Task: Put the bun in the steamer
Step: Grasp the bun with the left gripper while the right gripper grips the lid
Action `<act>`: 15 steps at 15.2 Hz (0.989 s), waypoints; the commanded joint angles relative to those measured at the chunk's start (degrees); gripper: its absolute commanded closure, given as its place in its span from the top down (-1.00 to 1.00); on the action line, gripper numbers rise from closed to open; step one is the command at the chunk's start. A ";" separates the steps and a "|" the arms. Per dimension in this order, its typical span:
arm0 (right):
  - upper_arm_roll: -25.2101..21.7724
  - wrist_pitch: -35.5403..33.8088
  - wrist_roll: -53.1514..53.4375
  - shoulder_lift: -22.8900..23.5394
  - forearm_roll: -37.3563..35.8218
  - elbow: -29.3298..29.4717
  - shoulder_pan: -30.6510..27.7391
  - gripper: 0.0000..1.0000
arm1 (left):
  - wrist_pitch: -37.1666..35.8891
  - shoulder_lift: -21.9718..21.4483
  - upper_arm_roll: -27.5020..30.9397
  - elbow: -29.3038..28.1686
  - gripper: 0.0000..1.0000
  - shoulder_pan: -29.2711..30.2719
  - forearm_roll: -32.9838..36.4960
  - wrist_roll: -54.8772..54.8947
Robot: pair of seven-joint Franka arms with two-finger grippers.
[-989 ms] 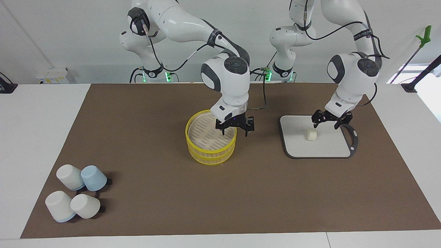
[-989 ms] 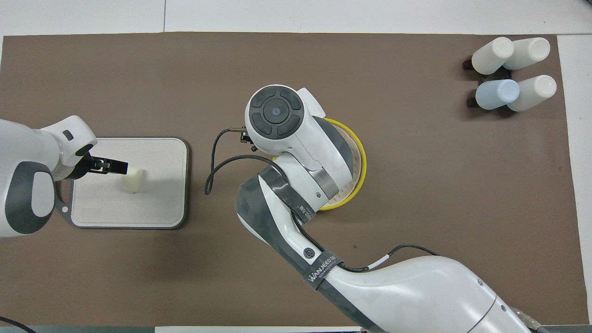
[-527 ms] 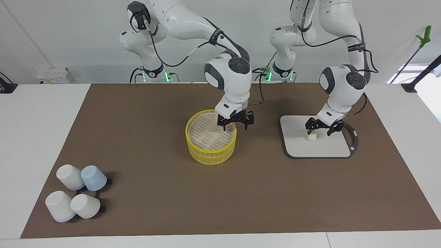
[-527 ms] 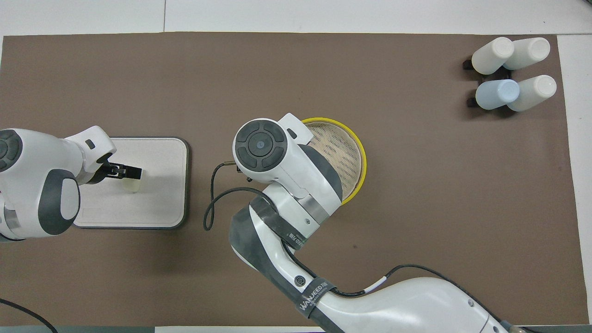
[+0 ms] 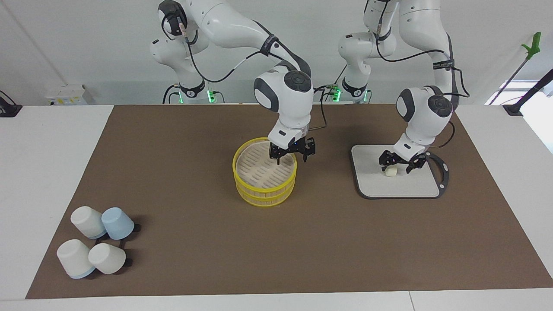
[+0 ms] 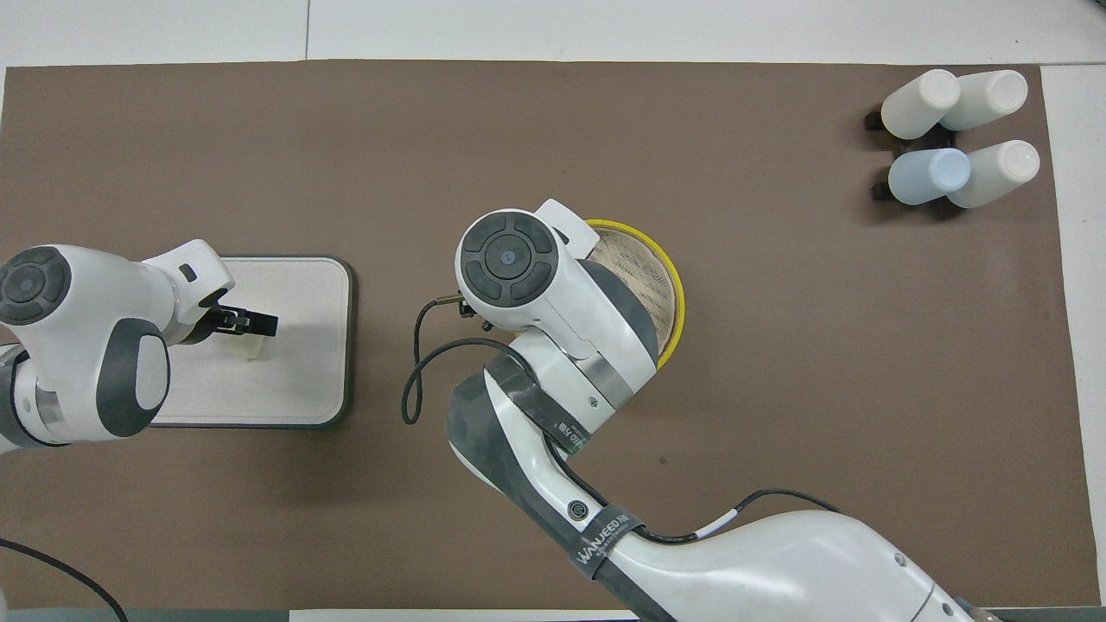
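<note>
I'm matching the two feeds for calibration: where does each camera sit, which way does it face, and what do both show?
Facing view: high across the table, facing the robots; both arms show except their elbows, left gripper at the bun, right gripper over the steamer.
Overhead view: above the robots' end, looking steeply down; the left arm enters from the left, the right arm from the bottom, covering part of the steamer.
Shared: grey board, bun, steamer, upturned cups.

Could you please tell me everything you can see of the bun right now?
The bun is a small cream-white stubby piece that looks like dough. It sits on the grey board, toward the left arm's end of the table. The open left gripper is down around it; whether the fingers touch it cannot be told.
</note>
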 commanded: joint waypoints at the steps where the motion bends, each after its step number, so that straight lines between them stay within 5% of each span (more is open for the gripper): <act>1: 0.69 2.07 -0.16 -1.27 0.00 -2.17 -0.05 0.82 | 2.00 0.21 0.55 -1.03 0.91 -1.01 -0.78 0.48; 6: 0.69 3.39 0.02 -1.80 0.17 -4.09 0.48 0.65 | 2.35 0.38 0.63 -1.03 0.22 -1.54 -0.78 0.56; 10: 0.69 5.42 -0.07 -2.59 0.17 -6.30 0.22 0.52 | 1.91 0.30 0.63 -1.12 0.09 -1.54 -0.78 0.57; 15: 0.69 5.77 -0.07 -2.59 0.17 -6.39 0.31 -0.01 | 1.83 0.30 0.63 -1.12 -0.52 -1.36 -0.78 0.39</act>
